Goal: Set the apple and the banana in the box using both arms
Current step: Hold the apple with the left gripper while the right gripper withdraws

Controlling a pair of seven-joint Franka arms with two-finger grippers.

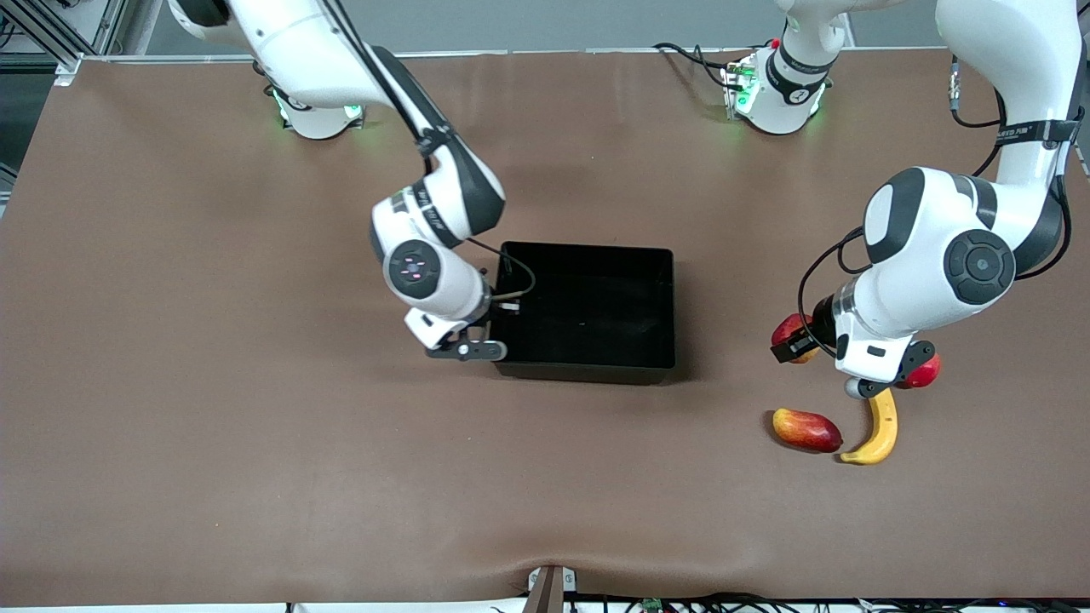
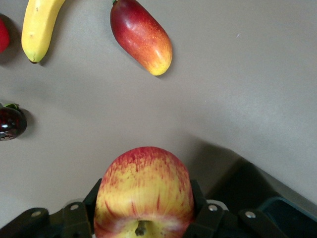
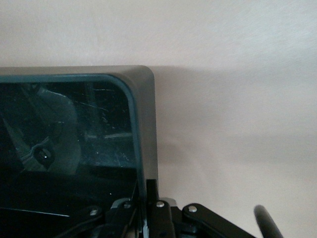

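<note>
The apple (image 2: 143,191), red streaked with yellow and stem toward the camera, sits between the fingers of my left gripper (image 2: 146,201), which is shut on it. In the front view the apple (image 1: 788,330) and left gripper (image 1: 799,342) are high over the table at the left arm's end, near the other fruits. The yellow banana (image 1: 879,430) lies on the table nearer the front camera and also shows in the left wrist view (image 2: 38,25). My right gripper (image 1: 496,330) is shut on the wall (image 3: 144,129) of the black box (image 1: 588,372) at the box's right-arm end.
A red-yellow mango-like fruit (image 1: 806,430) lies beside the banana and shows in the left wrist view (image 2: 141,35). A round red fruit (image 1: 926,373) lies partly under the left wrist. A dark round fruit (image 2: 10,123) lies close to the left gripper.
</note>
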